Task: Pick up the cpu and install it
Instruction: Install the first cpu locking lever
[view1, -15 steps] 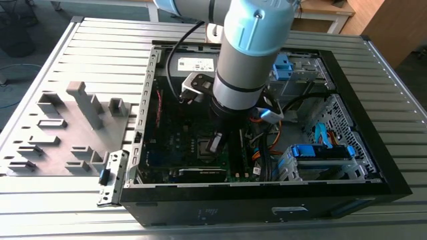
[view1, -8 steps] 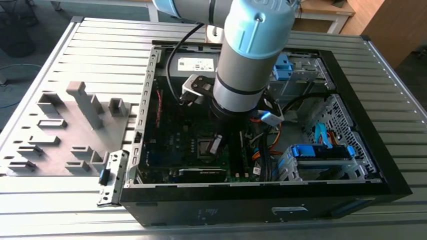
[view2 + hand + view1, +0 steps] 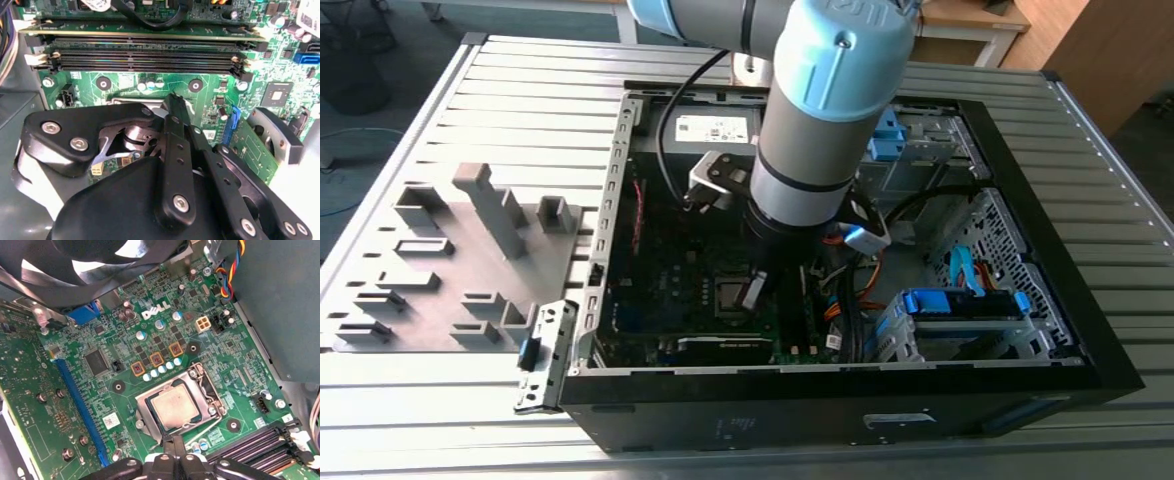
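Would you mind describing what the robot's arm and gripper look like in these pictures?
In the exterior view the arm is a thick grey cylinder with a light blue cap at its joint and a black band lower down; a black cable runs beside it. In the second wrist view the gripper is matte black, built of flat linkage bars joined by silver screws.
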Robot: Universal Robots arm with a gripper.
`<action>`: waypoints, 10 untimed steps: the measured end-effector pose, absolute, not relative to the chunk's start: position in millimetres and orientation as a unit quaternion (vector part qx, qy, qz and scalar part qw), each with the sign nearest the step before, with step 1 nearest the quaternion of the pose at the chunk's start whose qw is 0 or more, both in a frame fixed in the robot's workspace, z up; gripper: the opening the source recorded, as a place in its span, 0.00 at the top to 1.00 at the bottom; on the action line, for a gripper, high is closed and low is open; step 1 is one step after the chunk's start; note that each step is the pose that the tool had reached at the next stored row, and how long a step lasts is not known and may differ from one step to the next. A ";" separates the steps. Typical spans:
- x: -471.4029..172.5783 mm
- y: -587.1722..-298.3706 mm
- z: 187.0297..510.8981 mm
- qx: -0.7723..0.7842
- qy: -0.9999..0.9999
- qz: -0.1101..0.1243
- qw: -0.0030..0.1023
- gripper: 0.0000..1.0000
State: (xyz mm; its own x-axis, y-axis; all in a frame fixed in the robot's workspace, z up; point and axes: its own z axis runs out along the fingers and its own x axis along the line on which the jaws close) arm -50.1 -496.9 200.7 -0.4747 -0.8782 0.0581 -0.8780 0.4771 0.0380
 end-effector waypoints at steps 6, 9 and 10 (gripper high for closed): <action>-50.1 -496.9 194.0 0.502 -0.864 -0.001 0.035 0.89; -50.1 -497.0 191.0 0.500 -0.866 -0.001 0.035 0.89; -50.1 -497.1 190.4 0.499 -0.866 -0.001 0.035 0.89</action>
